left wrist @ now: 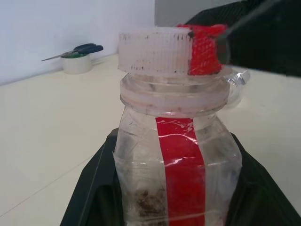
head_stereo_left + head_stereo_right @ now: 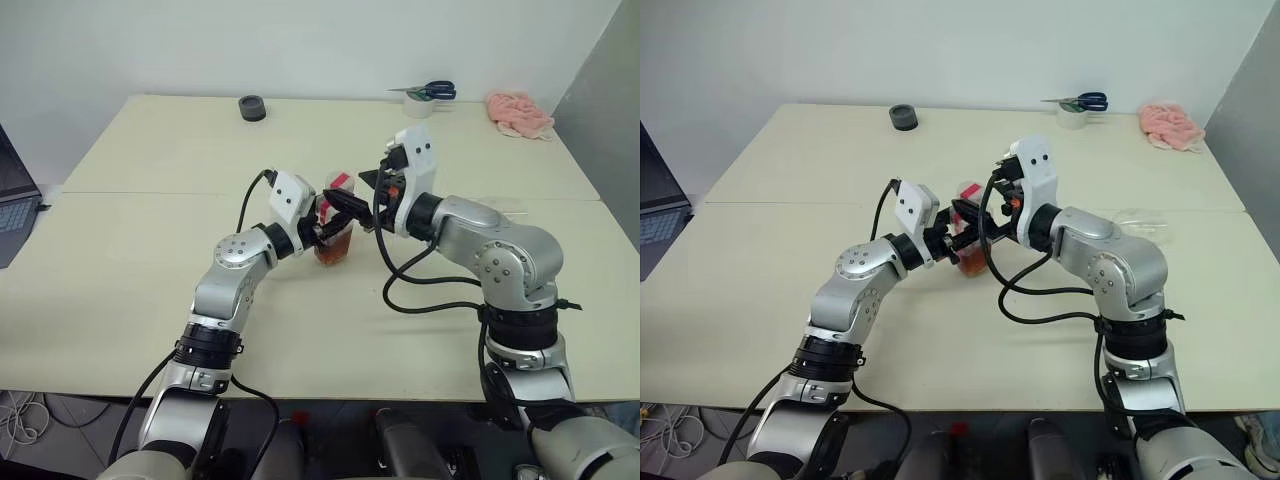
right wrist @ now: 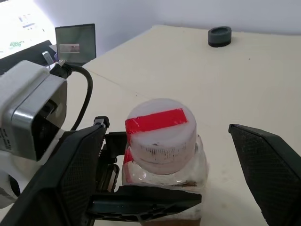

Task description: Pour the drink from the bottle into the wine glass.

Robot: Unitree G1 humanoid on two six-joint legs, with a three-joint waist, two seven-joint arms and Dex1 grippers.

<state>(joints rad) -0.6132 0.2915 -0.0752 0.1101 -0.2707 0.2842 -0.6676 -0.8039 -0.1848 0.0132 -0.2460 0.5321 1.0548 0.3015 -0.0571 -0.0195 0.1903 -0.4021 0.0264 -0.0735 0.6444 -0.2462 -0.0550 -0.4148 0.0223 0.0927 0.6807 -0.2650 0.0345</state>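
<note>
The bottle [image 2: 336,232] stands on the table [image 2: 150,250], near the middle. It is clear, with a red strip down its side. A little brown drink [image 2: 334,250] sits at the bottom. Its cap [image 3: 161,130] is white with a red stripe across the top.

The left gripper [image 2: 335,222] has the bottle. Its black jaws are closed tight on the body of the bottle, one on each side, below the neck. The left arm reaches forward with the elbow bent, and the hand lies level and points a bit to the right.

The right gripper [image 3: 186,188] is up by the cap. Its jaws are wide open and hold nothing — one black finger [image 3: 61,174] is on one side of the cap and the other on the far side, with gaps between. The right arm comes in from the right, bent at the elbow, and the hand points to the left, toward the bottle.

The two hands are very close to each other over the bottle.

A clear glass [image 2: 1140,222] lies on the table past the right arm — it is hard to see well.

At the far edge are a dark ring [image 2: 252,107], a tape roll [image 2: 418,103] with blue scissors [image 2: 432,91] on top, and a pink cloth [image 2: 519,113].
</note>
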